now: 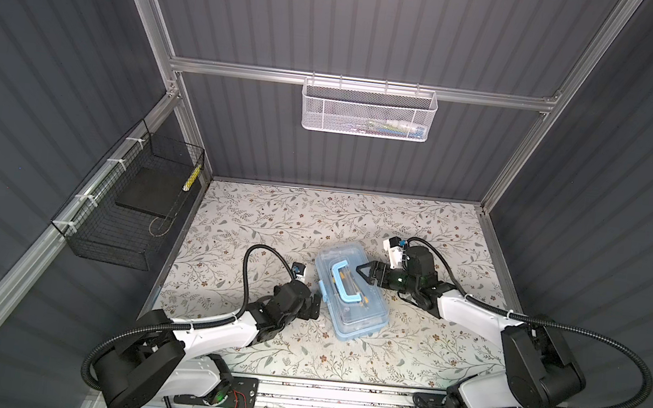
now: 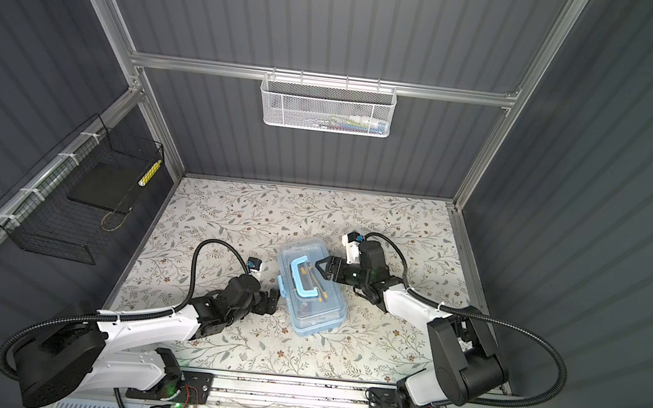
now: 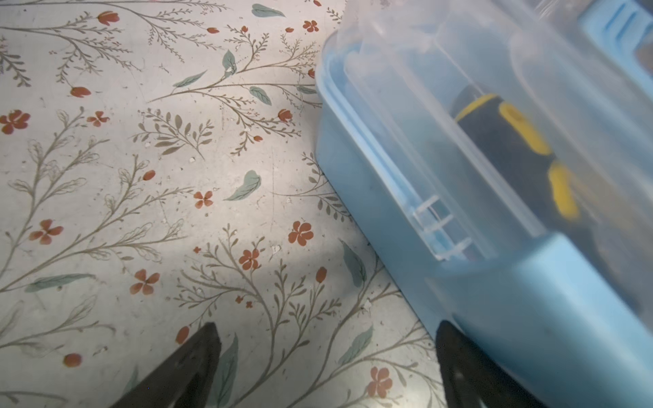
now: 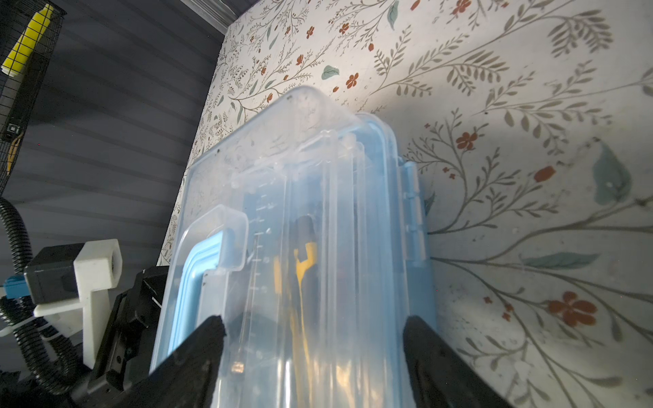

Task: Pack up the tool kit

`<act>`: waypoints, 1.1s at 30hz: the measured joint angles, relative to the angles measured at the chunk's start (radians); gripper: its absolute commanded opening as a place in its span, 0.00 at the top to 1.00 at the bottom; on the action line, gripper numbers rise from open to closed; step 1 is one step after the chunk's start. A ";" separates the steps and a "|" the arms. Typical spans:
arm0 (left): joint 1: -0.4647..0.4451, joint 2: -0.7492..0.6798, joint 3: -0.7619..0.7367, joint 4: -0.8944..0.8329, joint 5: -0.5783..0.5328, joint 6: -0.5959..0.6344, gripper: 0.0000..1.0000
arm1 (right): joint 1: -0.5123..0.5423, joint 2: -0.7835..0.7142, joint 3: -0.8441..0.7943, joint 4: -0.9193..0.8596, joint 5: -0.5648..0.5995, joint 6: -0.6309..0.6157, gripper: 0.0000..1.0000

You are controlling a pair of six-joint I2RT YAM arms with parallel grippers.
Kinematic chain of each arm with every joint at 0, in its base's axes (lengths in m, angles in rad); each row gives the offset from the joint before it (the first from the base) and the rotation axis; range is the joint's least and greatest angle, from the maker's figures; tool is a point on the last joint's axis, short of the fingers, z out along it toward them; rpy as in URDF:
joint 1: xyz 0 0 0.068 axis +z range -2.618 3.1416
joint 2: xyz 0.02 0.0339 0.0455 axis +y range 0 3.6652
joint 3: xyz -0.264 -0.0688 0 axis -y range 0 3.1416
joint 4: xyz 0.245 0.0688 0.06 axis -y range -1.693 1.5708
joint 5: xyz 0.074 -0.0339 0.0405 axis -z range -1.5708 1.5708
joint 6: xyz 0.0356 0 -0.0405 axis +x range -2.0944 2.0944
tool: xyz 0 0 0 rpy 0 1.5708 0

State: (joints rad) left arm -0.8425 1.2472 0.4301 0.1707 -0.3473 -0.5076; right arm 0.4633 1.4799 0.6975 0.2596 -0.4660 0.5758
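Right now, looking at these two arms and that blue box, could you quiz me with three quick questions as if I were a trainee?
1. True or false: the tool kit has its clear lid down.
2. Which gripper reaches over the lid beside the blue handle: A) left gripper B) right gripper?
3. Fill in: the white mesh basket hangs on the ___ wall.

Key: 1 true. 2 B; its jaws stand open, gripping nothing. 3 back.
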 measured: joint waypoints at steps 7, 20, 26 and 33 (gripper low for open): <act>0.006 -0.032 0.000 0.021 0.026 -0.025 0.24 | 0.000 0.000 0.000 0.002 0.000 0.000 0.19; 0.018 -0.040 -0.036 0.106 0.076 -0.117 0.24 | -0.001 0.000 0.000 0.003 0.002 0.000 0.19; 0.018 -0.025 -0.079 0.199 0.113 -0.212 0.20 | -0.008 0.000 0.000 0.007 0.014 0.000 0.20; 0.017 -0.045 -0.130 0.301 0.140 -0.303 0.30 | -0.008 0.000 0.000 0.009 0.014 0.001 0.20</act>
State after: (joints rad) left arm -0.8257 1.2022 0.3000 0.4713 -0.2077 -0.8101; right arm 0.4553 1.4803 0.6975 0.2684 -0.4519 0.5766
